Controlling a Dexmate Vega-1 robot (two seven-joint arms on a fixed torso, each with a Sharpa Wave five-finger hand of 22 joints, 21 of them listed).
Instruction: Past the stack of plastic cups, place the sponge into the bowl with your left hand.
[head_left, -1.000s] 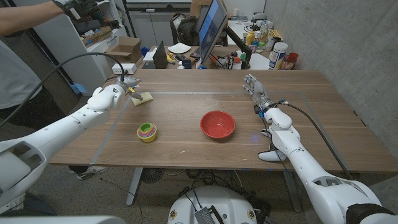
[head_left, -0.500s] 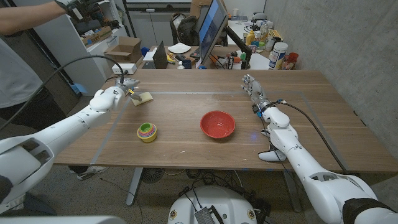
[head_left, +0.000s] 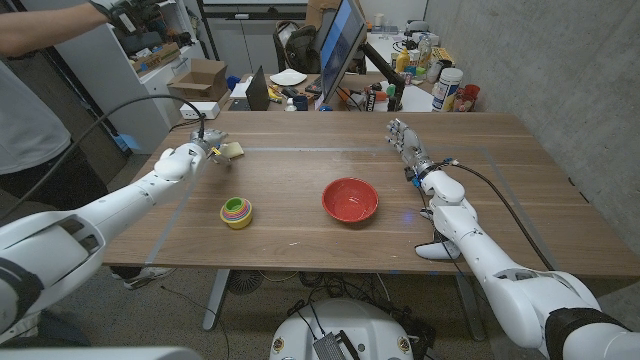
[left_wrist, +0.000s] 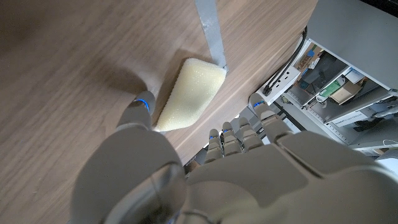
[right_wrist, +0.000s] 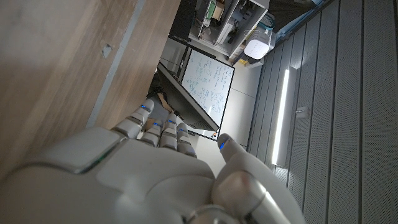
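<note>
Your left hand (head_left: 190, 153): far left of the tabletop (head_left: 300, 225), fingers at the pale yellow sponge (head_left: 231, 150); it is not gripped. Stack of plastic cups (head_left: 237, 212): nearer you. Red bowl (head_left: 350, 199): centre. Your right hand (head_left: 409, 144): fingers spread, holding nothing.

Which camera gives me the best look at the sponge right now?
The left wrist view: the sponge appears large, a pale yellow wedge between the left hand's fingertips. The head view shows it small and far, at that hand. The right wrist view looks elsewhere.
</note>
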